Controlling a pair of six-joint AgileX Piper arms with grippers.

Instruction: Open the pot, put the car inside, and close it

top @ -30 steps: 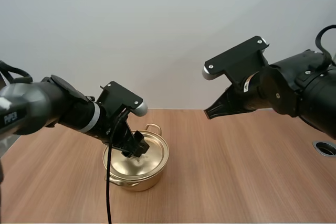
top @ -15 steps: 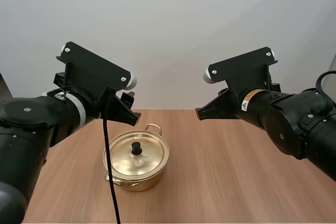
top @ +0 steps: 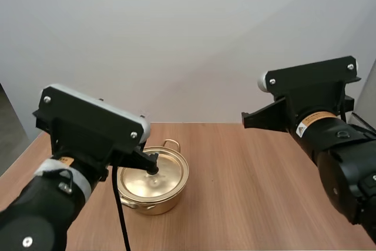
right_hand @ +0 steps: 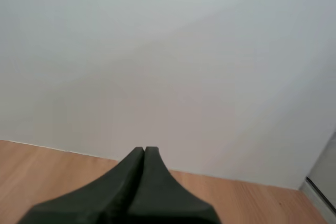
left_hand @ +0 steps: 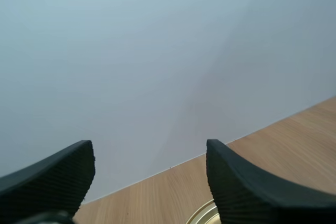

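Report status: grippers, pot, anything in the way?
Left gripper open, empty, by the round gold metal pot. Right gripper shut, empty, over the wooden table. Gold lid on, black knob ungripped. Nothing blocking the pot.

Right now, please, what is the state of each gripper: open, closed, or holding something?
Left gripper: open, holding nothing.
Right gripper: closed, holding nothing.

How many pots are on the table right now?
1. A gold pot with its lid on stands left of centre on the table; the left arm covers its left edge and could hide something small.
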